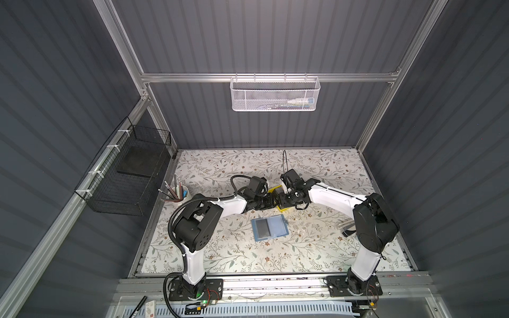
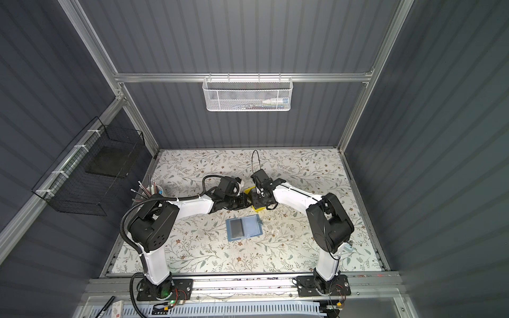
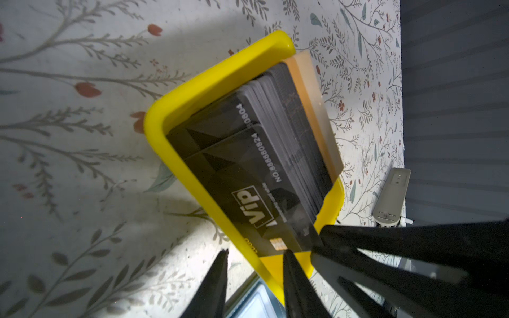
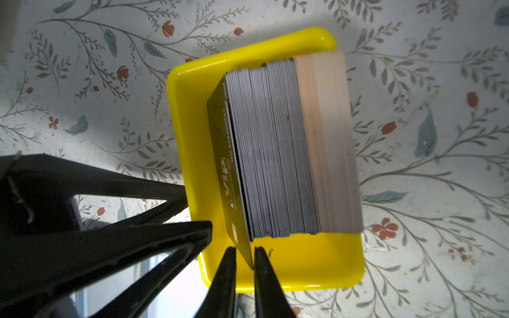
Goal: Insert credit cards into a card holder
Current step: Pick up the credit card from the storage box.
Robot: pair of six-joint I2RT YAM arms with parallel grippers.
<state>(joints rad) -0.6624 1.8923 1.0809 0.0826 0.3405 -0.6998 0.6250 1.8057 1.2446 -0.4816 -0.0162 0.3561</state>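
1. Two end effectors: my left end effector (image 3: pixel 256 252) and my right end effector (image 4: pixel 245 249).
2. One yellow tray (image 4: pixel 187 110).
3. Credit cards (image 4: pixel 275 151): one packed stack standing on edge, too many to count.
4. One pale block (image 4: pixel 327 137) beside them.
5. One card holder (image 1: pixel 278 224).
6. Two wire baskets: white basket (image 1: pixel 275 95), black basket (image 1: pixel 124 179).
7. One cup (image 1: pixel 185 196) of pencils.

White boxed "ViP" on the front credit card (image 3: pixel 248 176), mid-frame in the left wrist view; "NO. 888880824" printed along it. Only "…80804" readable on the card behind (image 3: pixel 220 118). "VIP" again, edge-on, in the right wrist view.
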